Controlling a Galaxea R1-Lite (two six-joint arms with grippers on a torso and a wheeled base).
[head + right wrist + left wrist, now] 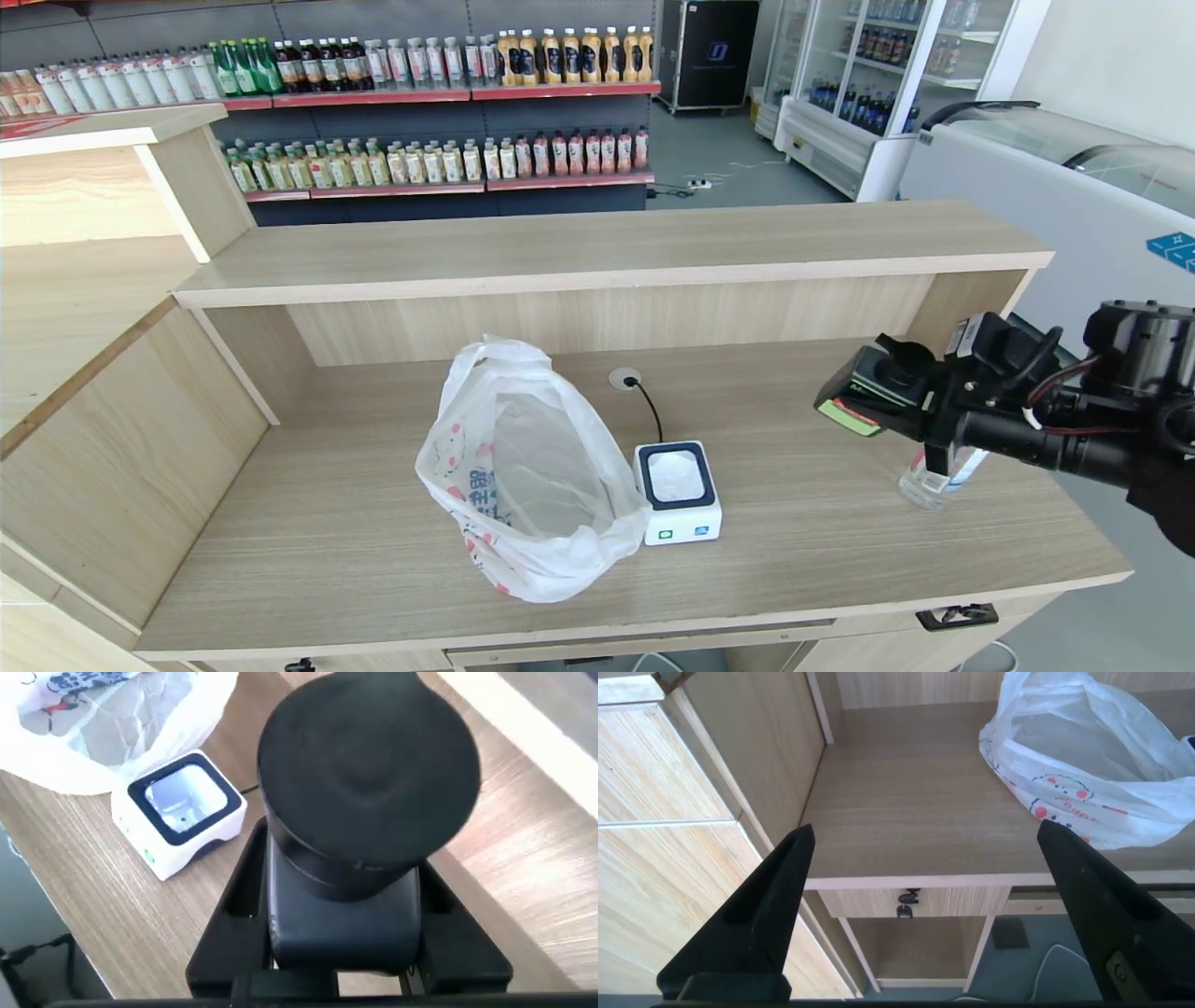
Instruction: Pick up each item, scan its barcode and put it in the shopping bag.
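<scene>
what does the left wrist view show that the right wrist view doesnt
Left wrist, not right wrist: the open left end effector, the counter's side wall and a drawer lock below the edge. Right wrist, not left wrist: the scanner and a black-capped container held in the right end effector. Both: the shopping bag and the wooden countertop.

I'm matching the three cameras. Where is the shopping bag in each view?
Head view: shopping bag at centre, left of the scanner.
Left wrist view: shopping bag on the counter, beyond the open fingers.
Right wrist view: shopping bag behind the scanner, past the black container.
Shared landmark: the wooden counter.
</scene>
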